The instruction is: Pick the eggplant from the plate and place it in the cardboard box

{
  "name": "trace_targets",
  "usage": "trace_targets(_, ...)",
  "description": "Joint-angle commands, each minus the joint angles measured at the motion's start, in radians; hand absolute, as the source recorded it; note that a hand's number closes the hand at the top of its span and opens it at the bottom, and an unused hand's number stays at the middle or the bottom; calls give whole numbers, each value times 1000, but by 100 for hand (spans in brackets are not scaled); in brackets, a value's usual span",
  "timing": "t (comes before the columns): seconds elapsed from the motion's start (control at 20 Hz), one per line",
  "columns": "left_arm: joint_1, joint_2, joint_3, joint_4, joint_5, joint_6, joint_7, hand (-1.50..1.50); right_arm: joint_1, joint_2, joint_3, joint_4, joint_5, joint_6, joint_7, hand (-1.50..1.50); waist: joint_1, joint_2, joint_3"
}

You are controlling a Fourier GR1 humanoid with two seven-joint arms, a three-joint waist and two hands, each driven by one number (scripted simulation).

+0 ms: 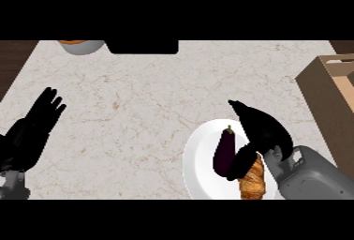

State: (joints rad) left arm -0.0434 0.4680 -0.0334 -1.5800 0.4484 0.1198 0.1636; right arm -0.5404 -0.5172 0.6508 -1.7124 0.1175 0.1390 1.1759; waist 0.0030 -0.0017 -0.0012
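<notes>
A dark purple eggplant (224, 151) lies on a white plate (196, 161) at the lower right of the counter, its stem pointing away from me. My right hand (262, 129) hangs over the plate's right side. Its fingers are straight and point away, and its thumb reaches down against the eggplant's lower right side. The fingers are not curled round it. The cardboard box (330, 89) stands at the right edge, open at the top. My left hand (38, 122) rests open at the left edge, fingers up.
A croissant (253, 180) lies on the plate below the right hand, beside the eggplant. A grey bowl with something orange in it (81, 46) sits at the top left. A black object (143, 46) lies at the counter's far edge.
</notes>
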Motion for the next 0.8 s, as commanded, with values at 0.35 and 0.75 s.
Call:
trace_targets(0.35,53,-5,46,-90,2,-29,47,0,-7,78,-18,-50,96,53,179,-150,0,-3,1)
trace_targets(0.75,25,-37,48,-80,-32,-10,53,0,-47,130,-21,122,122,108,120,-150,3,0,1)
